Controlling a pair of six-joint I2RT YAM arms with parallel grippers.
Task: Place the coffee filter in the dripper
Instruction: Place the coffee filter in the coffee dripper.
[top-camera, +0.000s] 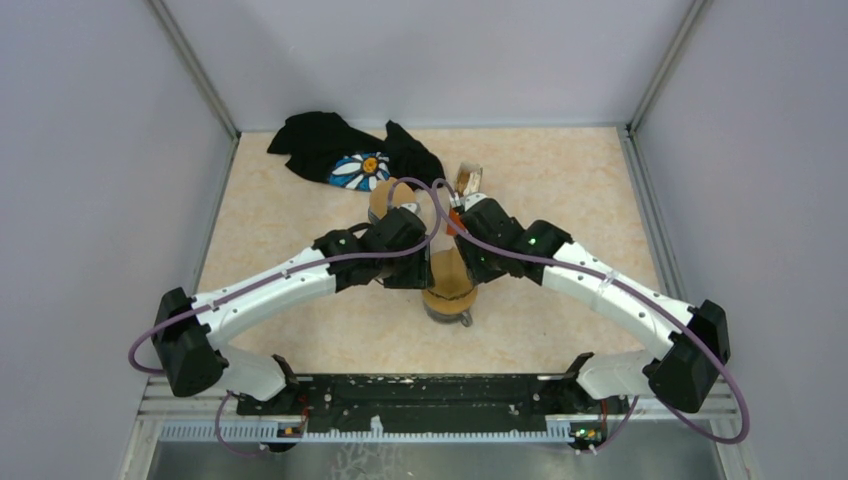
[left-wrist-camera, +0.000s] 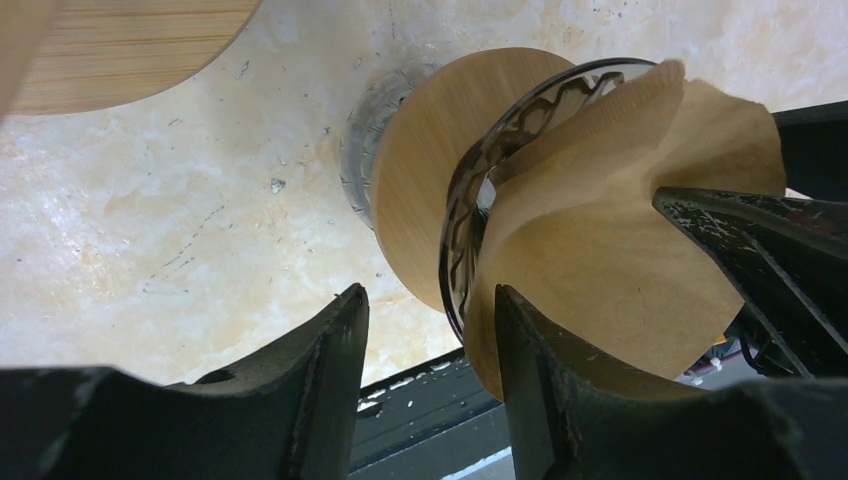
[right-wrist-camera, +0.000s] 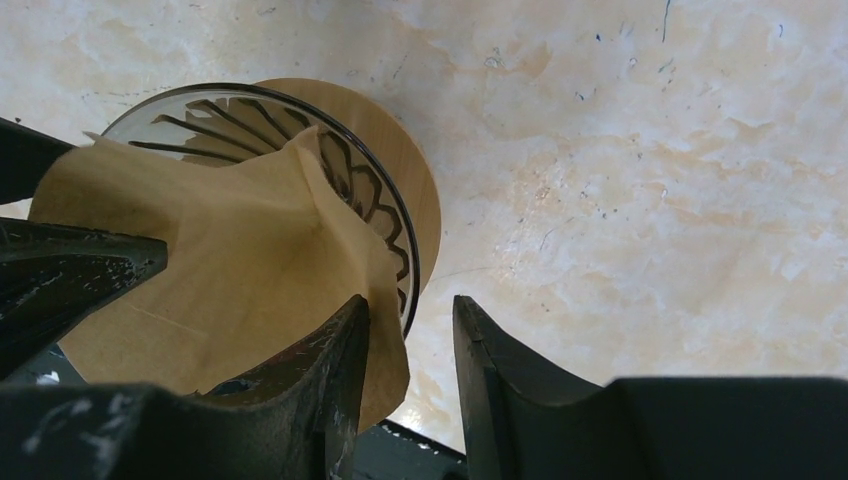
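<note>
The dripper (top-camera: 449, 292) is a ribbed glass cone (left-wrist-camera: 470, 190) in a round wooden collar (left-wrist-camera: 420, 170), standing mid-table between both arms. The brown paper coffee filter (left-wrist-camera: 620, 250) sits crumpled inside the cone, its edges rising above the rim. My left gripper (left-wrist-camera: 430, 320) is open at the near rim, and its right finger rests against the filter's outer edge. My right gripper (right-wrist-camera: 410, 325) is open too. A flap of the filter (right-wrist-camera: 230, 260) hangs loose against the inner face of its left finger, with a clear gap to the other finger.
A black cloth with a daisy print (top-camera: 345, 150) lies at the back left. A round wooden piece (top-camera: 385, 197) and a small packet-like object (top-camera: 468, 180) sit just behind the dripper. Grey walls enclose the table on three sides.
</note>
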